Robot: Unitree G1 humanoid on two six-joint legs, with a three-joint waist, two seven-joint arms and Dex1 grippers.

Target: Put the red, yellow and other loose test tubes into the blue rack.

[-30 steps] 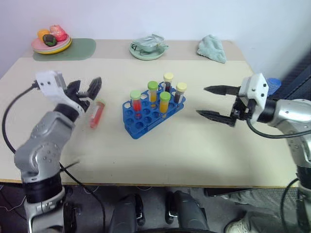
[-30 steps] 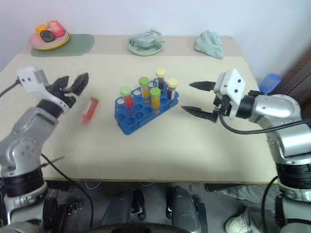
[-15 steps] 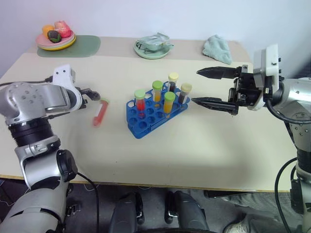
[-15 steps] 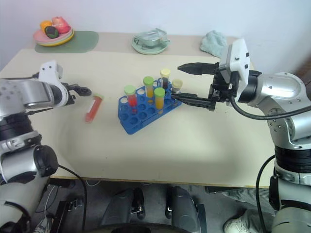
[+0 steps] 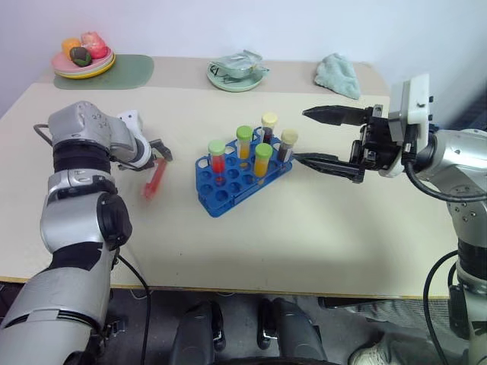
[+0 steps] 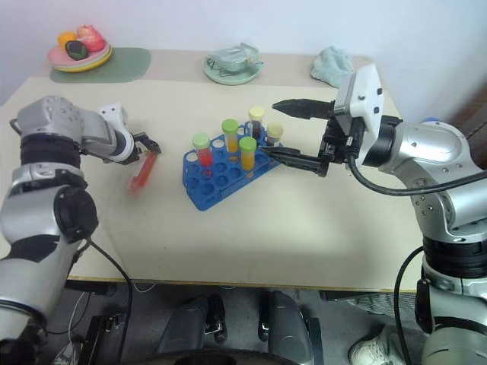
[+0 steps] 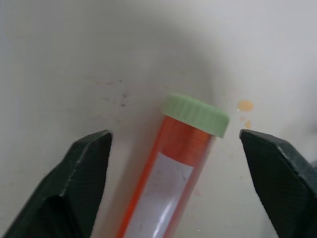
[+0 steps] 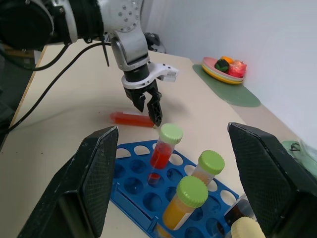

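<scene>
We had our left hand (image 5: 158, 152) spread open astride the capped far end of the red tube (image 5: 154, 181), lying near-to-far on the counter (image 5: 319, 236) left of the blue rack (image 5: 228, 182).

Red tube (image 7: 171, 173) runs off the bottom edge in our left wrist view, so we can't see its lower end. Blue rack (image 8: 143, 191) is cut off at the bottom of our right wrist view. Contents of the far dish (image 5: 236, 70), top centre, are too small to tell.
</scene>
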